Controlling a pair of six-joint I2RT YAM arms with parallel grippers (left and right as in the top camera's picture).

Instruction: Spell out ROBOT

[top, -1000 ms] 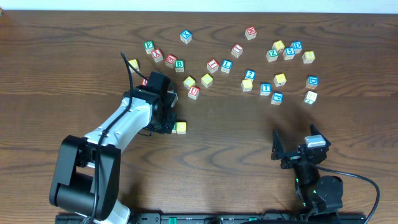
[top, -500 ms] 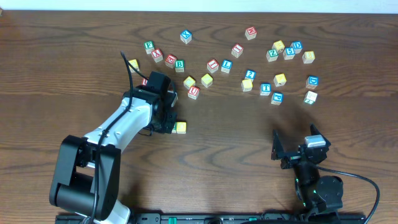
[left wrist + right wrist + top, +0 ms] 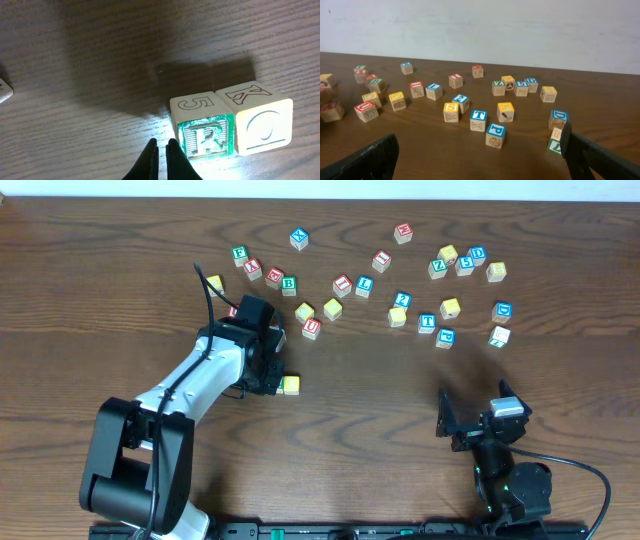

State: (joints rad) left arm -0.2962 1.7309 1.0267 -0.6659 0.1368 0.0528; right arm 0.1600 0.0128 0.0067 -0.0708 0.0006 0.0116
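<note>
Nothing has shifted since a second ago: both arms and every block sit as they did. The left wrist view shows the R block (image 3: 207, 137), a pale wooden cube with softly rounded edges. Its near face has a green painted frame around a carved R, and its top face is carved with a 5. Touching the R block's right side is the O block (image 3: 262, 125), of the same cream wood, with an outlined O on its near face and a K on top.

The left gripper (image 3: 162, 146) hangs just beside the R block's left edge. Its two slim, tapered black fingers are pressed almost together with only a sliver between them, pinching nothing.

Well right of the R block and toward the near edge, the right gripper (image 3: 475, 418) has its dark fingers spread wide and empty. The blue-framed T block (image 3: 478, 120) stands far right of the R block. The green-framed B block (image 3: 289, 283) lies beyond the R block, toward the far edge. All rest on the table (image 3: 120, 280), dark brown wood with a fine streaked grain.
</note>
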